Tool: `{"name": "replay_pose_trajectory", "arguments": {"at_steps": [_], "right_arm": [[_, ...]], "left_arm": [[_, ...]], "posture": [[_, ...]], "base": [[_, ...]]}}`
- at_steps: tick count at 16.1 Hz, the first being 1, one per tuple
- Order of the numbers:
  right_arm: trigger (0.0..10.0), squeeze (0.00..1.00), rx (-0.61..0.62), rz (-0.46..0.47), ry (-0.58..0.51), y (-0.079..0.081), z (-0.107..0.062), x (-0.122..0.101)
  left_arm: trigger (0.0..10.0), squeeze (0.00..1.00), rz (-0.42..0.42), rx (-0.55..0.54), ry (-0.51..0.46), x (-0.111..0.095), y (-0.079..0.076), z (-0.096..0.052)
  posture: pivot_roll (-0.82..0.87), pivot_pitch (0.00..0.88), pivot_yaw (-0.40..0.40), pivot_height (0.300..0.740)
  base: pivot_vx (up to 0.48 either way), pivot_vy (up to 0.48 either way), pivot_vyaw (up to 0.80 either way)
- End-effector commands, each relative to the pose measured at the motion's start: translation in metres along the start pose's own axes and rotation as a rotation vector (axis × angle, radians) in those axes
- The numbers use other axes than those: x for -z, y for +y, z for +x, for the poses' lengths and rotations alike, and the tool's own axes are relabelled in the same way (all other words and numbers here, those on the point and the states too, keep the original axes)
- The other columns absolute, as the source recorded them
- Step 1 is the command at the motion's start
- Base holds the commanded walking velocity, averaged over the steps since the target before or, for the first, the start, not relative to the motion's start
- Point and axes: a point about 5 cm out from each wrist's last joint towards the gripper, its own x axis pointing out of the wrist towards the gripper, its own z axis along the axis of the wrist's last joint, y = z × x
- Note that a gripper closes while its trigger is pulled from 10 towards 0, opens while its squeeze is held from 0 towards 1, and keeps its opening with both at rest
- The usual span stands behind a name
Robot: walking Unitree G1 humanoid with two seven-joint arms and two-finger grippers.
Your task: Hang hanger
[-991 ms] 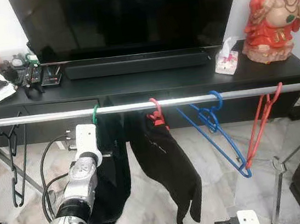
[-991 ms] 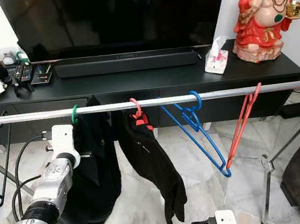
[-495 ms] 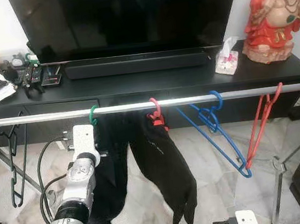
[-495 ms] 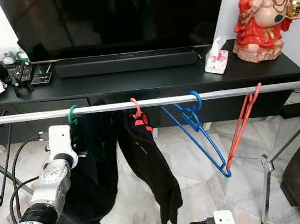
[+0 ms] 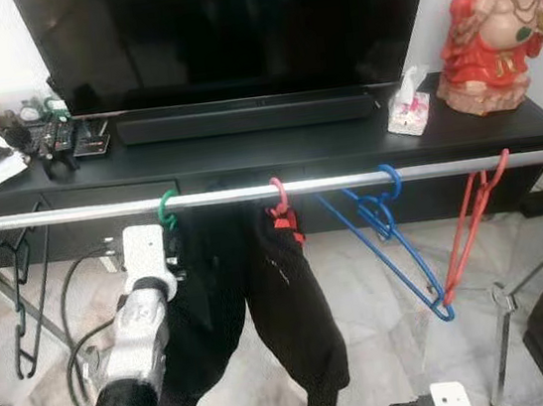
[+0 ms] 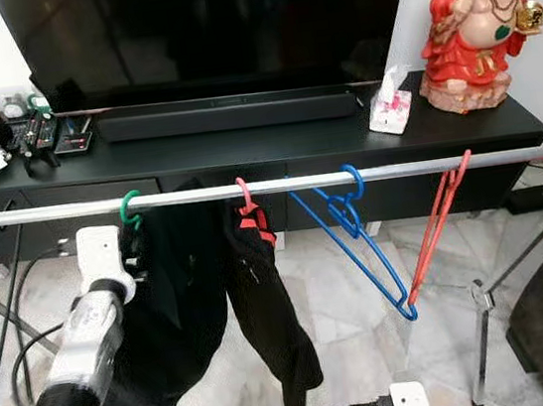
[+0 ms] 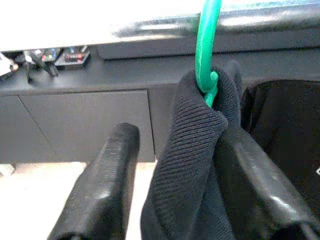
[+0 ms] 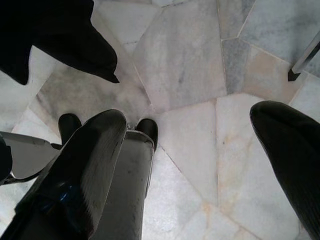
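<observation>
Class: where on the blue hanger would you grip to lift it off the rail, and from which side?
Grip the blue hanger at its neck just below the hook, coming from the robot's side. Its hook rides over the rail and the frame dangles slanted, so the neck stays steadiest.

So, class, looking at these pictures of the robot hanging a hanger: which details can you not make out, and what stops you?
- Green hanger: its shoulders, eye views, covered by the black garment.
- Left gripper: what it grips under the cloth, left wrist view, knit fabric bunched between the fingers.
- Rail: both ends, cut by the frame edges.
- Remotes: buttons too small.
</observation>
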Motion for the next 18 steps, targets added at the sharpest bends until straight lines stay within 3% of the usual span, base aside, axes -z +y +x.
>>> {"name": "replay_pose_trajectory", "arguments": {"at_steps": [1,2,4,6,7,9,10,13,18], "right_arm": [[10.0,0.0,0.003,-0.006,0.008,-0.002,-0.001,0.002],[10.0,0.0,0.003,-0.014,0.005,-0.002,-0.001,0.002],[10.0,0.0,0.007,-0.025,-0.008,-0.004,-0.001,0.0],[10.0,0.0,0.007,-0.027,-0.016,-0.005,-0.001,-0.002],[10.0,0.0,0.01,-0.022,-0.021,-0.006,0.0,-0.003],[10.0,0.0,0.01,-0.022,-0.021,-0.006,0.0,-0.004],[10.0,0.0,0.01,-0.023,-0.023,-0.006,0.0,-0.005],[10.0,0.0,0.009,-0.019,-0.016,-0.003,0.0,-0.003],[10.0,0.0,0.014,0.001,-0.018,-0.001,0.0,-0.003]], "left_arm": [[10.0,1.0,-0.014,-0.003,-0.016,-0.003,0.002,-0.001],[10.0,1.0,-0.017,-0.003,-0.037,-0.004,0.005,-0.011],[10.0,1.0,0.02,0.02,-0.107,-0.008,0.011,-0.045],[10.0,1.0,0.049,0.023,-0.12,-0.006,0.013,-0.057],[10.0,1.0,0.057,0.009,-0.1,0.003,0.016,-0.072],[10.0,1.0,0.064,0.007,-0.072,0.01,0.016,-0.079],[10.0,0.0,0.111,0.042,-0.029,0.019,0.012,-0.094],[10.0,0.0,0.132,0.091,-0.077,0.003,0.002,-0.093],[10.0,0.0,0.161,0.012,-0.056,0.006,0.008,-0.089]], "posture": [[-0.03,0.0,-0.046,0.74],[-0.03,0.0,-0.048,0.74],[-0.01,0.0,-0.053,0.74],[-0.01,0.0,-0.053,0.74],[-0.01,0.0,-0.051,0.74],[-0.01,0.0,-0.051,0.74],[-0.01,0.0,-0.052,0.74],[-0.01,0.0,-0.047,0.74],[-0.02,0.0,-0.04,0.74]], "base": [[0.0,0.0,0.0],[0.0,0.0,0.0],[0.0,0.0,0.0],[0.0,0.0,0.0],[0.0,0.0,0.0],[0.0,0.0,0.0],[0.0,0.0,0.0],[0.0,0.0,0.0],[0.0,-0.123,0.0]]}}
